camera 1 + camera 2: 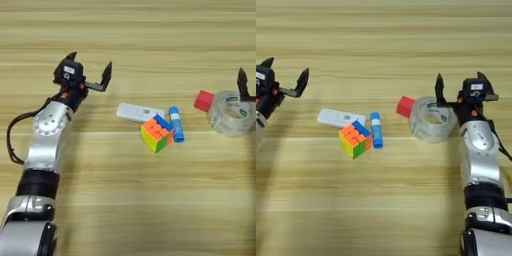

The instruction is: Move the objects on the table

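Observation:
Small objects lie mid-table: a flat white device (140, 112), a multicoloured puzzle cube (156, 134) in front of it, and a blue glue stick (175, 123) touching the cube's right side. Further right, a small red cube (404, 106) rests against a clear tape roll (431, 120). My left gripper (90, 67) hovers open, left of and behind the white device, holding nothing. My right gripper (460, 85) is open at the tape roll's far right rim. One fingertip (439, 89) stands over the roll; I cannot tell whether it touches.
The wooden table (150, 210) fills both views, its plank grain running left to right. My left arm (47, 135) stretches up from the lower left and my right arm (481, 165) from the lower right.

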### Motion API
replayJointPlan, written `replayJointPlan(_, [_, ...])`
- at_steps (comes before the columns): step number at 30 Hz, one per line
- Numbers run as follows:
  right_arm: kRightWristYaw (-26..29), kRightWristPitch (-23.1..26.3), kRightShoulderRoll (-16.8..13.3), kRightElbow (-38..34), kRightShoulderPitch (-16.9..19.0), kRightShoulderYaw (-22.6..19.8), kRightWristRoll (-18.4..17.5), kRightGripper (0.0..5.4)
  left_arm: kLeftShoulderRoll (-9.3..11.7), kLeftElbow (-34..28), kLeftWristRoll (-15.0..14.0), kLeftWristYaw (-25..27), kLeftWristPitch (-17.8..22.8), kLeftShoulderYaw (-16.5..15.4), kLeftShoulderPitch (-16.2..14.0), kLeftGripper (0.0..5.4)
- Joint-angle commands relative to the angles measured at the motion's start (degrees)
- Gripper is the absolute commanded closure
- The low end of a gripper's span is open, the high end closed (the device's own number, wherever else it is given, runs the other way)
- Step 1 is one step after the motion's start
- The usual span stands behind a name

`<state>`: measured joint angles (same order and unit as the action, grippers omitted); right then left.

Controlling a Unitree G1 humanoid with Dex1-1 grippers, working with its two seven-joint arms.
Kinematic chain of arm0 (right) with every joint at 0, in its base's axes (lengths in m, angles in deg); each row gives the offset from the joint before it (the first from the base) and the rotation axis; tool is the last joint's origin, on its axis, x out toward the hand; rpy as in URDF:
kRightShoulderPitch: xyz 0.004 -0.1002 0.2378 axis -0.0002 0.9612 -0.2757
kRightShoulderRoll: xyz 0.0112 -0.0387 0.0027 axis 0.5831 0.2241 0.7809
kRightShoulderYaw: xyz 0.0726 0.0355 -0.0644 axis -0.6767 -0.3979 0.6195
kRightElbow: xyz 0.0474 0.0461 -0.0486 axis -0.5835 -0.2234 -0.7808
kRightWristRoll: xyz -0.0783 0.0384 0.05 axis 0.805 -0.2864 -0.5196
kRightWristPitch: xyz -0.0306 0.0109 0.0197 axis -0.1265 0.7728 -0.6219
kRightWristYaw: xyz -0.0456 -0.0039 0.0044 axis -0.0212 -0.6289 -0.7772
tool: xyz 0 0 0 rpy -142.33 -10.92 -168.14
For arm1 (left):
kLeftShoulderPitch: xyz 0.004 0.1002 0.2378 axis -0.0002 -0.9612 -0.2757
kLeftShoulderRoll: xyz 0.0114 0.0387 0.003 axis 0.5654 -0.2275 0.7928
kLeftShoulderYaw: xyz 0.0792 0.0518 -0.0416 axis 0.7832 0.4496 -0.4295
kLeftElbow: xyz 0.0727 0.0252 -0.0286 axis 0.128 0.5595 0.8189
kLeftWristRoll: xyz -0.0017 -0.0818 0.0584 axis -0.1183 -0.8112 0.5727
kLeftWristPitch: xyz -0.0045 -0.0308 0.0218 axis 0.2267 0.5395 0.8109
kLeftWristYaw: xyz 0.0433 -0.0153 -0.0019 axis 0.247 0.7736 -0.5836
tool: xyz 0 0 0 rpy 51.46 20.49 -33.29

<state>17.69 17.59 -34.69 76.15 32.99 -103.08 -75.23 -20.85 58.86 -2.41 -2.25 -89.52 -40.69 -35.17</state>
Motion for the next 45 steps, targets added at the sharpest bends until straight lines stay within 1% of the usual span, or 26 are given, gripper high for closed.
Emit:
replayJointPlan(1, [-0.86, -0.10, 0.88, 0.26, -1.30, 0.55, 0.72, 0.00, 2.03, -4.61, -1.61, 3.06, 4.03, 0.40, -3.49, 0.02])
replayJointPlan(3, [-1.13, -0.18, 1.09, 0.46, -1.53, 0.72, 0.81, 0.00, 2.43, -5.44, -2.32, 4.56, 5.16, 0.81, -4.80, 0.02])
replayJointPlan(6, [-1.49, -0.26, 1.41, 0.66, -1.84, 0.85, 1.07, 0.00, 2.81, -6.65, -2.87, 6.78, 5.66, 0.94, -6.61, 0.02])
replayJointPlan(11, [-1.81, -0.50, 1.75, 1.46, -2.36, 0.85, 1.40, 0.00, 4.68, -6.46, -2.96, 13.06, 5.25, 3.46, -10.14, 0.02])
replayJointPlan(16, [-1.97, -0.67, 1.89, 1.67, -2.53, 1.01, 1.59, 0.00, 5.42, -7.12, -4.11, 17.40, 5.34, 4.81, -11.96, 0.02])
replayJointPlan(19, [-2.10, -0.81, 1.86, 1.82, -2.58, 1.09, 1.61, 0.00, 5.65, -7.41, -3.79, 18.42, 5.03, 5.17, -12.50, 0.02])
replayJointPlan(23, [-2.22, -0.95, 1.78, 2.00, -2.62, 1.14, 1.56, 0.00, 6.39, -9.41, -3.46, 21.12, 3.96, 6.83, -14.20, 0.02])
replayJointPlan(27, [-2.20, -1.06, 1.74, 2.04, -2.61, 1.20, 1.52, 0.00, 6.70, -11.56, -3.63, 23.87, 4.12, 9.15, -16.03, 0.02])
replayJointPlan(35, [-2.32, -1.15, 1.80, 2.13, -2.60, 1.28, 1.56, 0.00, 7.23, -13.59, -4.93, 26.23, 4.98, 9.41, -17.34, 0.02])
replayJointPlan(39, [-2.44, -1.14, 1.88, 2.11, -2.65, 1.36, 1.64, 0.00, 7.70, -15.14, -5.65, 28.32, 4.72, 10.35, -18.44, 0.02])
replayJointPlan(45, [-2.57, -1.12, 2.00, 2.04, -2.68, 1.48, 1.71, 0.00, 7.50, -14.61, -5.62, 29.57, 5.12, 12.16, -18.20, 0.02])
